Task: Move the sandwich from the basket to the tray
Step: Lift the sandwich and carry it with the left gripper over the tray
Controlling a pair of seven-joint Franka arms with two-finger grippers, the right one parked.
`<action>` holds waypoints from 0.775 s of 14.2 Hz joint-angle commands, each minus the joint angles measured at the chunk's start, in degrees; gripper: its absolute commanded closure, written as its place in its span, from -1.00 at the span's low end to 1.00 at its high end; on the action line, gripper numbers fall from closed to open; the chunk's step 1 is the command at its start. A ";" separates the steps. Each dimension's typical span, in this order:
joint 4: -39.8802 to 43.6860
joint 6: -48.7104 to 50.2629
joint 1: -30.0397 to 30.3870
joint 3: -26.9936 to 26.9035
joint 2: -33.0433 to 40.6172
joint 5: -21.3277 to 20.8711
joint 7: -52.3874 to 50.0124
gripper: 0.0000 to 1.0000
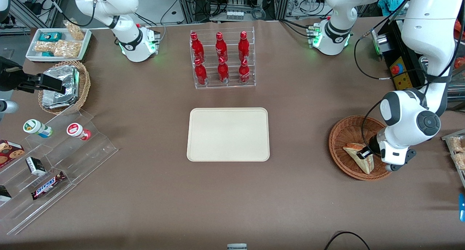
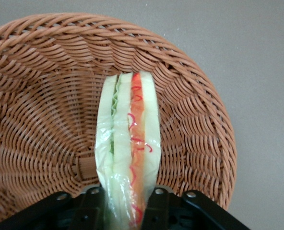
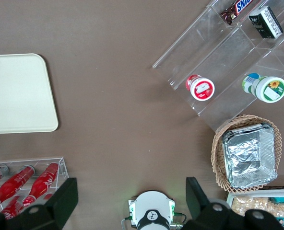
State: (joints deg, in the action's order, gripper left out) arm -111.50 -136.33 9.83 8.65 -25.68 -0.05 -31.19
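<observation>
gripper (image 1: 366,152): down inside the reddish-brown wicker basket (image 1: 342,134) at the working arm's end of the table, fingers (image 2: 92,207) pinching the sandwich (image 1: 359,157) across its bread faces. sandwich: wedge, in the basket, long axis running straight out from the fingertips. tray (image 1: 228,134): cream, bare, mid-table, well apart toward the parked arm's end; the carry likely goes that way. front view: gives basket-to-tray layout. left wrist view: gives the grip itself, green and red-orange layers (image 2: 135,139) between the pads; no tray there.
</observation>
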 commanded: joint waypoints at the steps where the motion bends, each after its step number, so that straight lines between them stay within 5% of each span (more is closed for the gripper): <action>1: -0.21 7.89 -2.61 0.66 5.53 -0.48 -0.53 0.64; 5: -0.03 18.00 -10.43 1.45 9.06 -0.39 -0.88 0.63; 11: 4.52 18.81 -23.08 1.89 4.16 -0.30 -1.85 0.57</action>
State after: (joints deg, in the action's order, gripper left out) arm -110.72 -118.31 -9.99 11.19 -18.72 -0.05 -32.33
